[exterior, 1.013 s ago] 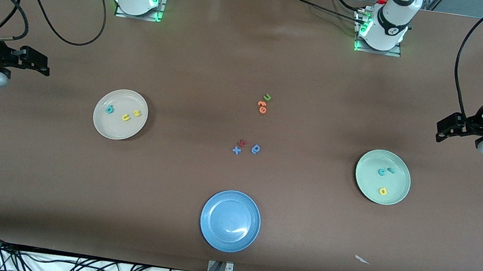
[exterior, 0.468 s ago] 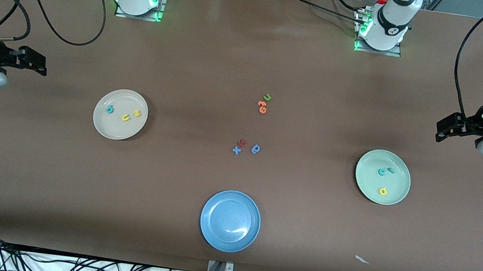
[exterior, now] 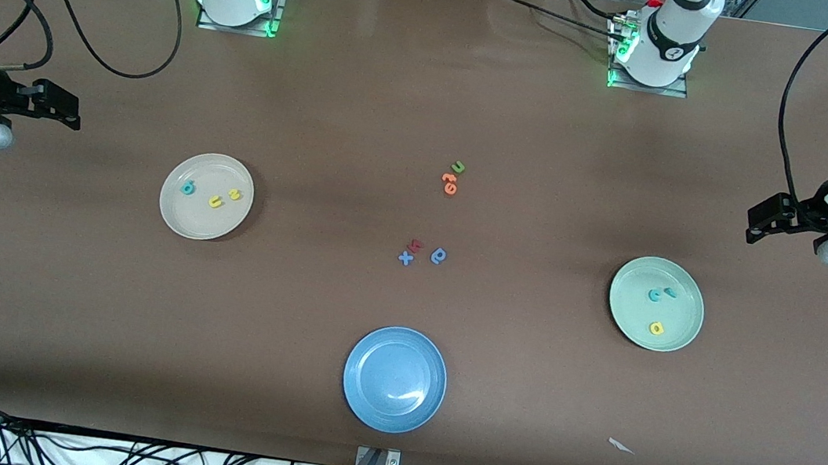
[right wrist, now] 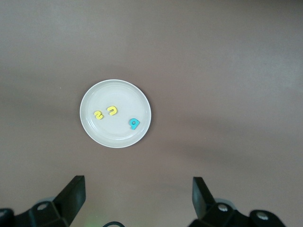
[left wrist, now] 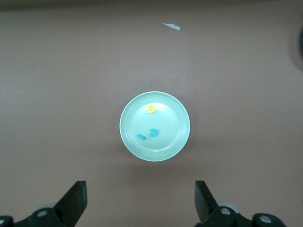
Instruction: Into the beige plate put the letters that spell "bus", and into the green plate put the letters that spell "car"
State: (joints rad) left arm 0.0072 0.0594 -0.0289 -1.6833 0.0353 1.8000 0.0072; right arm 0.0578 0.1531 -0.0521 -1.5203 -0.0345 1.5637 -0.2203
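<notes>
The beige plate (exterior: 198, 220) holds a teal b (exterior: 188, 188), a yellow u (exterior: 215, 201) and a yellow s (exterior: 234, 195). In the green plate (exterior: 630, 306) lie a teal c (exterior: 655, 296), a teal r (exterior: 670, 292) and a yellow a (exterior: 657, 328). My right gripper (exterior: 66, 109) hangs open and empty over bare table at the right arm's end. My left gripper (exterior: 763, 218) is open and empty over bare table at the left arm's end. The right wrist view shows the beige plate (right wrist: 113, 135) past the right gripper (right wrist: 138, 196). The left wrist view shows the green plate (left wrist: 168, 142) past the left gripper (left wrist: 140, 198).
A blue plate (exterior: 386, 359) sits near the front edge at mid table. Loose letters lie at the centre: a green u (exterior: 457, 167), orange letters (exterior: 450, 183), a blue x (exterior: 405, 257), a red letter (exterior: 416, 245) and a blue a-like letter (exterior: 439, 255). A white scrap (exterior: 621, 446) lies nearer the front edge.
My right gripper has drifted slightly toward the right arm's end of the table. The left gripper, the plates and the letters have stayed put.
</notes>
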